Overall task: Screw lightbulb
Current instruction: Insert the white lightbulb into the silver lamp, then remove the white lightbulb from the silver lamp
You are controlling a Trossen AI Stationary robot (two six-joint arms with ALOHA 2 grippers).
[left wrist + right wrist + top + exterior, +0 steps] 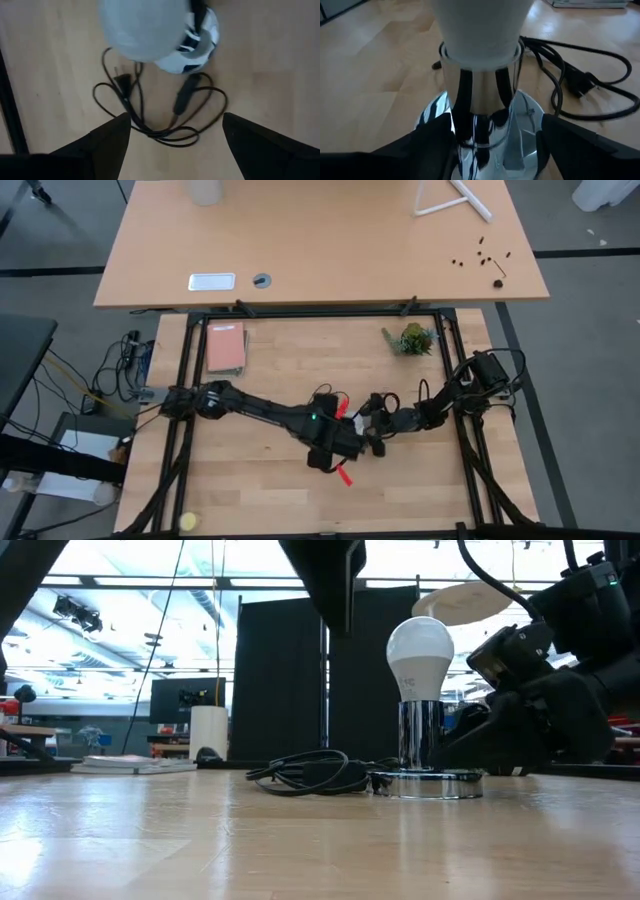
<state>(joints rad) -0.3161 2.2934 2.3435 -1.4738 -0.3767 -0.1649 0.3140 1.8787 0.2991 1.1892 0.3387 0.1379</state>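
The left gripper (172, 145) hangs above the lightbulb (420, 658) with jaws spread, grasping nothing. The lightbulb stands upright in the chrome socket (424, 752), black cord (305, 774) coiled at its nine o'clock in the low view; faint marks on the bulb may be lettering, too small to read. At three o'clock the right gripper (492, 145) sits low beside the socket, jaws parted.

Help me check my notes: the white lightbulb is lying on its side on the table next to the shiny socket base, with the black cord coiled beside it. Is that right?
Not quite. The lightbulb is not lying on the table; it stands upright in the chrome socket base, as the low view shows. The rest holds: the black cord lies coiled on the wooden table beside the base.
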